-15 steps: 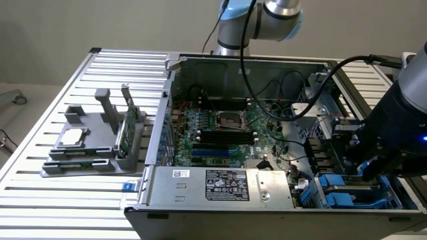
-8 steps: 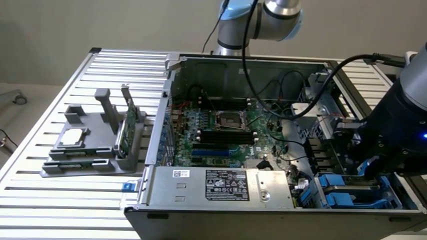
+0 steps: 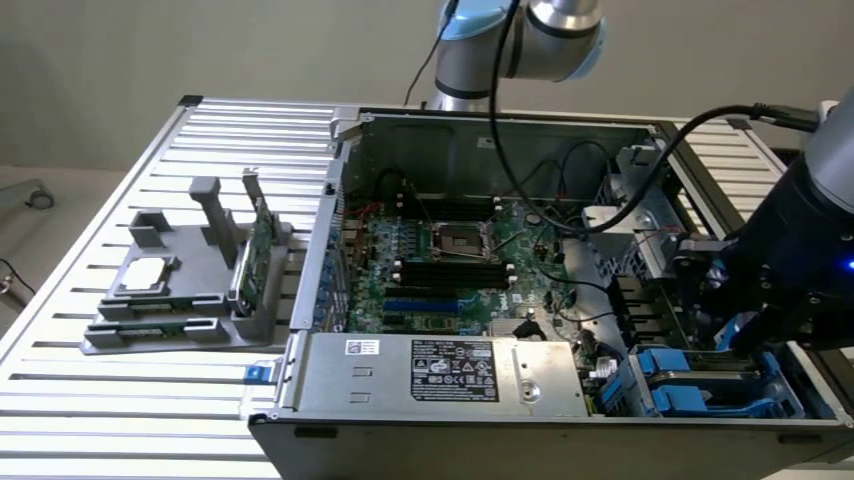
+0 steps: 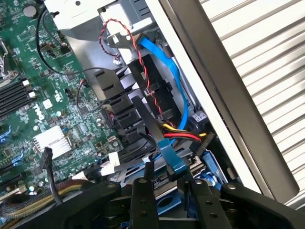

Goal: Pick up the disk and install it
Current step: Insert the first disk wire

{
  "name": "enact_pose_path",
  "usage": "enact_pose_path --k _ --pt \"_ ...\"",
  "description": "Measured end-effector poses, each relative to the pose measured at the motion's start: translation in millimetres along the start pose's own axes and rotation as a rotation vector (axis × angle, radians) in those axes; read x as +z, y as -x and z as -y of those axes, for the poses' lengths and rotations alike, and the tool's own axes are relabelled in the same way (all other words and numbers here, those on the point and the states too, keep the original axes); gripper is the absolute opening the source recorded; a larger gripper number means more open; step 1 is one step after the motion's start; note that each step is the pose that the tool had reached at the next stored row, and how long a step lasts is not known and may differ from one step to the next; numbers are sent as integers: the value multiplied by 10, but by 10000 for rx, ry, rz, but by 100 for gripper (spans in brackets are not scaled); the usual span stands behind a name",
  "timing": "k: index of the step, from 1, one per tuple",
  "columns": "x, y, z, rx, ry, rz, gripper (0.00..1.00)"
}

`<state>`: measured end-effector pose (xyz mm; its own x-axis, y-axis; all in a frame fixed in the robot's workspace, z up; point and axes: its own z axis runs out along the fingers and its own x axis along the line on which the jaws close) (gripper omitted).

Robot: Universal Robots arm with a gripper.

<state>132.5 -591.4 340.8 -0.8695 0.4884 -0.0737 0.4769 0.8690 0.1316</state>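
My gripper [image 3: 725,318] is at the exterior view's right, lowered into the drive bay corner of the open computer case [image 3: 347,200]. In the wrist view my gripper [image 4: 171,202] has its two black fingers [image 4: 143,200] standing close on either side of a bright blue carrier, the disk [image 4: 167,205]. The disk is held edgewise, and its silver face and label are hidden. A blue strip of the disk [image 3: 733,334] shows just under the gripper. Below it lie the bay's other blue carriers [image 3: 681,390].
The motherboard [image 3: 454,260] fills the case floor, and the power supply [image 3: 441,370] sits at its near side. A blue flat cable [image 4: 164,62] and red-yellow wires [image 4: 183,136] run close by the bay. A grey fixture [image 3: 174,300] holding a chip and a green card stands on the slatted table [image 3: 107,400].
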Motion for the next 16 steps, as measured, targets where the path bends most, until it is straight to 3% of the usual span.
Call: enact_pose_path --k 16 --pt "32 105 -185 483 -37 65 33"
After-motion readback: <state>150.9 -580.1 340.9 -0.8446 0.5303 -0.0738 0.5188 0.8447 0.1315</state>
